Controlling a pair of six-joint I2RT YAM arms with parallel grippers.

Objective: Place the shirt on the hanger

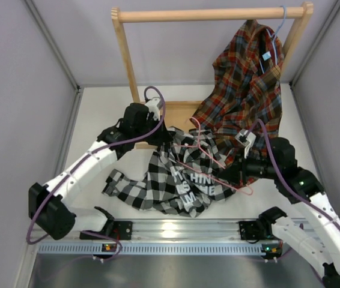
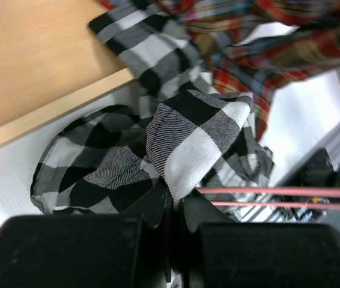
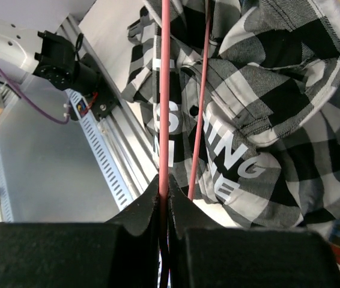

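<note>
Tabletop centre: pinching crumpled shirt fold tight in left gripper, clamping hanger wire over it in fully closed right gripper, risking thin fold slipping free or wire snagging bunched cloth while threading.

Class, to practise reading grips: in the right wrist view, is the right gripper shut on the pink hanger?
Yes, the right gripper pinches one wire of the pink hanger between its fingertips.
</note>
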